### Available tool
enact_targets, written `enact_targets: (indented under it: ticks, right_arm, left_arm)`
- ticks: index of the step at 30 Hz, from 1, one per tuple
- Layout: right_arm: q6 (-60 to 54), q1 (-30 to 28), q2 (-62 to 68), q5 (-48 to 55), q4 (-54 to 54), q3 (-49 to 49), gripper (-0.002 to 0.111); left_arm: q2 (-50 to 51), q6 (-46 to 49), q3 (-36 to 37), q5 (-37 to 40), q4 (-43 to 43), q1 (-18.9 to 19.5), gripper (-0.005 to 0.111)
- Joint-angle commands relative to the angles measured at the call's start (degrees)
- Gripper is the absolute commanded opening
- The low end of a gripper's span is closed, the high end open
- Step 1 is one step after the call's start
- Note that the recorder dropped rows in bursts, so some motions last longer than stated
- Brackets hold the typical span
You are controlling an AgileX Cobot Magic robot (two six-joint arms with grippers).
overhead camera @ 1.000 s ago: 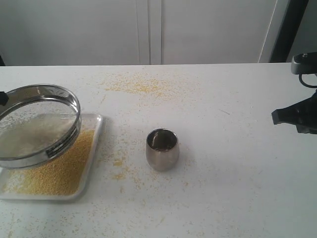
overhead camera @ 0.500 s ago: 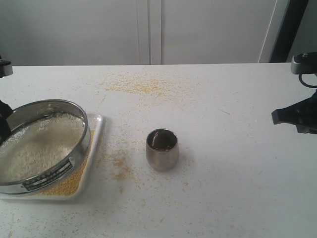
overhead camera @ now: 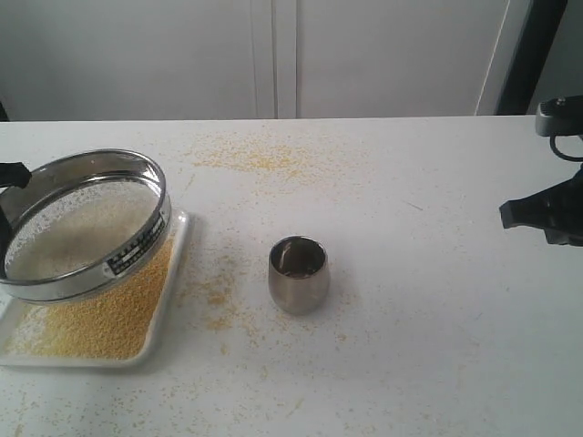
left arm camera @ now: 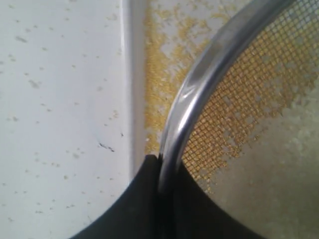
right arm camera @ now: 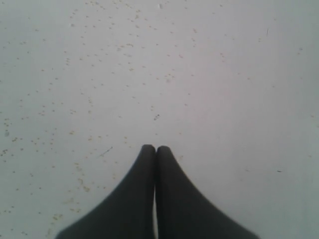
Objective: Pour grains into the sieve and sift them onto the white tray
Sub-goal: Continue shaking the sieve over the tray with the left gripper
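The sieve (overhead camera: pixel 137 238), a wide steel hoop with a label strip, hangs tilted over the white tray (overhead camera: pixel 179 259). Whitish rice-like grains (overhead camera: pixel 77 228) lie on its mesh. Fine yellow granules (overhead camera: pixel 105 319) cover the tray floor below. My left gripper (overhead camera: pixel 9 175) shows at the left edge of the exterior view. In the left wrist view that gripper (left arm camera: pixel 160 162) is shut on the sieve's rim (left arm camera: pixel 199 84), with one finger on each side. Far right, my right gripper (overhead camera: pixel 545 215) is off the table; the right wrist view has it (right arm camera: pixel 155 148) shut and empty.
A small rounded steel cup (overhead camera: pixel 298 273) stands upright mid-table, right of the tray. Stray yellow specks (overhead camera: pixel 260 157) are scattered behind the cup and around it. A white wall rises behind the table's back edge.
The sieve has been swinging over the tray: high on the left, then low and forward, now lifted and shifted back and right with its label facing front-right. The right arm is still.
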Motion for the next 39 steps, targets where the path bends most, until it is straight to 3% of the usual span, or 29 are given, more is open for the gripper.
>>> enact_targets:
  ticks: [1, 5, 7, 10, 11, 12, 14, 16, 18, 20, 23, 24, 25, 26, 29, 30, 31, 33, 35, 37, 39]
  right_arm:
    - [0.0, -0.6, -0.4, -0.4, -0.2, 0.0, 0.0]
    - [0.0, -0.6, -0.4, -0.5, -0.2, 0.0, 0.0]
    - [0.0, -0.6, -0.4, -0.5, -0.2, 0.0, 0.0]
    - [0.0, -0.6, -0.4, -0.5, -0.2, 0.0, 0.0]
    - [0.0, -0.6, -0.4, -0.5, -0.2, 0.0, 0.0]
    - [0.0, -0.6, -0.4, -0.5, -0.2, 0.0, 0.0]
    - [0.0, -0.6, -0.4, -0.5, -0.2, 0.0, 0.0]
    - [0.0, -0.6, -0.4, -0.5, -0.2, 0.0, 0.0]
    - [0.0, -0.6, -0.4, -0.5, -0.2, 0.0, 0.0]
    - [0.0, -0.6, -0.4, -0.5, -0.2, 0.0, 0.0]
    - [0.0, -0.6, -0.4, -0.5, -0.2, 0.0, 0.0]
    - [0.0, -0.6, -0.4, -0.5, -0.2, 0.0, 0.0]
    - [0.0, -0.6, -0.4, -0.5, -0.2, 0.0, 0.0]
    - [0.0, -0.6, -0.4, -0.5, -0.2, 0.0, 0.0]
    - [0.0, -0.6, -0.4, -0.5, 0.1, 0.0, 0.0]
    - [0.0, -0.6, -0.4, -0.5, 0.1, 0.0, 0.0]
    - [0.0, -0.6, -0.4, -0.5, 0.1, 0.0, 0.0]
    - [0.0, -0.6, -0.4, -0.5, 0.1, 0.0, 0.0]
    - [0.0, -0.6, -0.4, -0.5, 0.1, 0.0, 0.0]
    - [0.0, -0.6, -0.4, -0.5, 0.1, 0.0, 0.0]
    - [0.0, -0.6, -0.4, -0.5, 0.1, 0.0, 0.0]
  left_arm:
    - [1.4, 18.8, -0.3, 12.9, -9.9, -0.1, 0.0]
    - [1.4, -12.1, -0.7, 7.1, 13.8, 0.0, 0.0]
    - [1.0, -10.4, -0.3, 7.2, 14.5, 0.0, 0.0]
    - [1.2, 16.6, -0.3, 12.3, 0.1, -0.1, 0.0]
    - [1.3, 23.3, -0.3, 13.9, -3.8, -0.1, 0.0]
    - [1.3, 23.3, -0.3, 12.4, -4.9, 0.1, 0.0]
    - [1.0, 7.8, -0.3, 5.0, -3.3, 0.9, 0.0]
    - [0.8, -1.9, -0.3, 2.6, -3.1, 1.5, 0.0]
    - [1.0, 1.9, -0.3, 5.1, -2.8, 1.2, 0.0]
    - [1.5, 3.7, -0.7, 7.4, 2.9, 1.1, 0.0]
    - [1.3, -10.6, -0.8, 5.7, 16.8, 1.8, 0.0]
    - [0.8, -12.9, -0.6, 5.1, 17.1, 1.8, 0.0]
    - [0.7, -8.9, -0.6, 4.9, 14.6, 1.8, 0.0]
    - [0.7, 0.8, -0.7, 5.3, 7.9, 1.6, 0.0]
    - [1.0, 38.0, -0.7, 15.8, -18.2, 1.3, 0.0]
    - [1.0, 40.0, -0.7, 17.2, -21.2, 1.3, 0.0]
    - [1.0, 35.6, -1.0, 14.1, -19.1, 1.3, 0.0]
    - [0.7, 8.1, -1.0, 3.7, -1.9, 1.3, 0.0]
    - [0.7, -12.8, -0.7, 4.2, 16.0, 1.3, 0.0]
    - [0.8, -13.7, -0.6, 5.8, 22.4, 1.1, 0.0]
    - [0.7, -7.2, -0.6, 5.6, 20.6, 1.1, 0.0]
